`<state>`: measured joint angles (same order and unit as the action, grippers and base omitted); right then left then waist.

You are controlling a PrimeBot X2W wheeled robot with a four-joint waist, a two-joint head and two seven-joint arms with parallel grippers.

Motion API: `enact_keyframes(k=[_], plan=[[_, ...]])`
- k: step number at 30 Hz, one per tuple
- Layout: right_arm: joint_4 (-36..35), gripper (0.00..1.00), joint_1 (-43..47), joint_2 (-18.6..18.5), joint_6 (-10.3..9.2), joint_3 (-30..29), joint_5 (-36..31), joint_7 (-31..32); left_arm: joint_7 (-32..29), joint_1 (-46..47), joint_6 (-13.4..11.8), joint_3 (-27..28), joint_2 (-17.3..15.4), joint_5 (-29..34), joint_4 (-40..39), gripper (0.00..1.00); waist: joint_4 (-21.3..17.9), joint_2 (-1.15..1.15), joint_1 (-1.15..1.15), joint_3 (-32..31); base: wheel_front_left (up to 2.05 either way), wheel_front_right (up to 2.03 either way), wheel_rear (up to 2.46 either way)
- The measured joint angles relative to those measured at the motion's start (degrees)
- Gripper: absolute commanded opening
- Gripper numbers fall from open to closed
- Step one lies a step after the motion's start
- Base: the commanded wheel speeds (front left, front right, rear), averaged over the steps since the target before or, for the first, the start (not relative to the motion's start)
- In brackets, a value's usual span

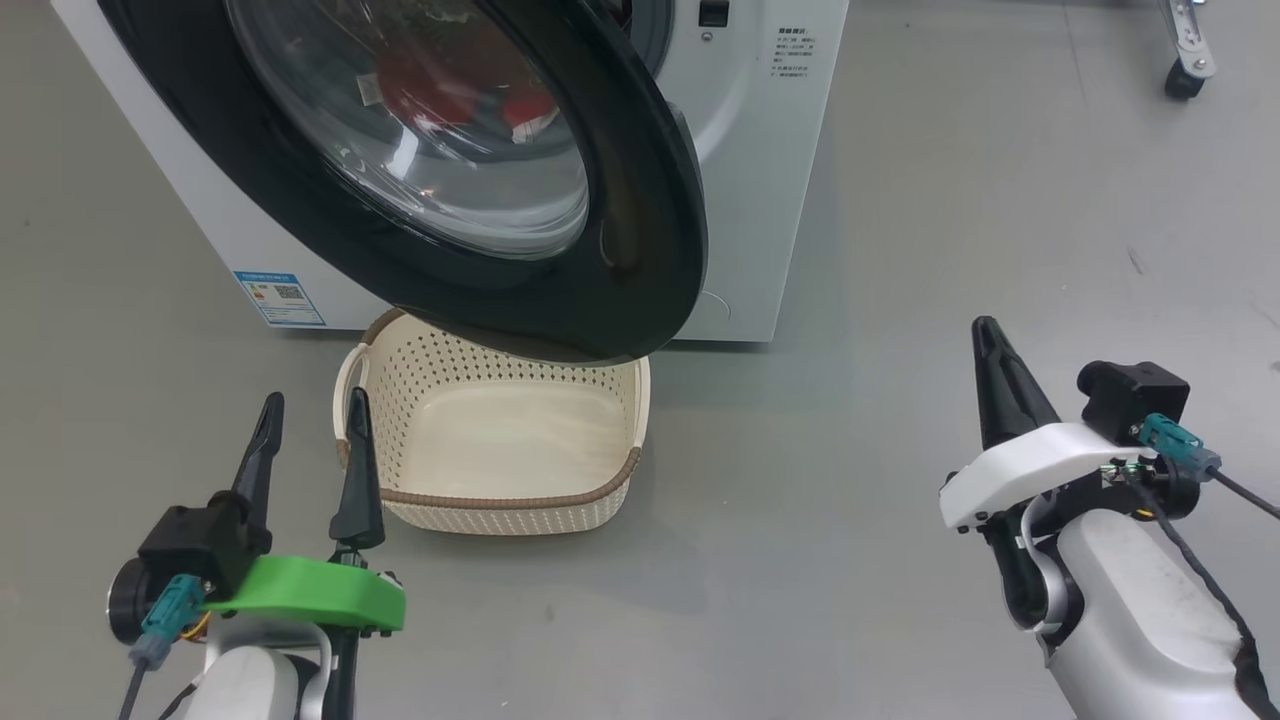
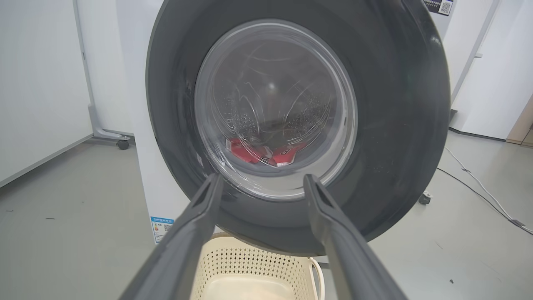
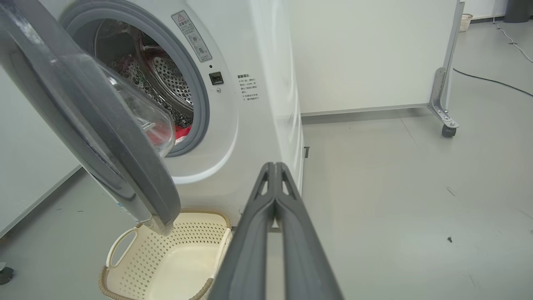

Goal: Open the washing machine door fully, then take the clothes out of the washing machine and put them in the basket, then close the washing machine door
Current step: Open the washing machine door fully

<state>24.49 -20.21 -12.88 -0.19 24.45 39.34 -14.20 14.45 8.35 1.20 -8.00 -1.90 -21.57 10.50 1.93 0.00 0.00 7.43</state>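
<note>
Standing partly open, the washing machine door is swung outward from the washing machine. Its glossy black rim overhangs the far side of the basket. The basket sits on the grey floor, just in front of the machine.

The clothes lie inside the drum. Red fabric is visible through the door's glass window in the head and left wrist views. In the right wrist view it is visible through the gap between the door and the grey port ring.

Left end effector: fingers spread wide, holding nothing. It hovers just beside the basket's left handle, pointing toward the door. In the left wrist view its two fingers frame the lower part of the glass window. The door is ahead of the fingertips and apart from them, with the clothes beyond the glass and the basket below.

Right end effector: fingers pressed together, nothing between them. It hangs over the floor, well to the right of the basket and the door, touching neither. In the right wrist view its closed fingers point toward the machine's lower front corner, and the door's free edge lies to the left in that view.
</note>
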Motion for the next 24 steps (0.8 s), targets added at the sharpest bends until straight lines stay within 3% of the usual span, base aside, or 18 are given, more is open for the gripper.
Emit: enact_keyframes(k=[1,2,3,4,9,24], plan=[[-0.4,0.07,0.3,0.3,-0.01,0.1,-0.5,0.0,0.0,-0.2,0.0,0.4,0.0,0.0,-0.1,1.00,-0.1,0.00,0.00,0.0,0.00,0.00,0.00],[-0.9,0.45,0.7,0.4,-0.45,0.2,-1.1,0.0,0.0,-0.4,0.0,0.5,0.0,0.0,-0.1,1.00,-0.3,0.00,0.00,-0.1,0.00,0.00,0.00],[-1.5,0.93,1.1,0.5,-0.63,0.2,-1.6,0.0,0.0,-0.5,0.0,0.5,0.0,0.0,-0.1,1.00,-0.4,0.00,0.00,-0.1,0.00,0.00,0.00],[-1.9,1.00,1.6,0.5,-1.15,0.0,-2.0,0.0,0.0,-0.6,0.0,0.4,0.0,0.0,-0.1,1.00,-0.5,0.00,0.00,-0.1,0.00,0.00,0.00],[-4.4,1.00,4.2,1.5,-2.02,-1.1,-3.4,0.0,0.0,-1.2,0.0,0.3,0.0,0.0,-0.1,1.00,-0.7,0.00,0.00,-0.2,0.00,0.00,0.00],[-10.7,1.00,8.8,2.8,-2.05,-5.6,-5.3,0.0,0.0,-2.6,0.2,0.6,0.0,0.0,0.1,1.00,-1.2,0.00,0.00,-1.3,0.00,0.00,0.00]])
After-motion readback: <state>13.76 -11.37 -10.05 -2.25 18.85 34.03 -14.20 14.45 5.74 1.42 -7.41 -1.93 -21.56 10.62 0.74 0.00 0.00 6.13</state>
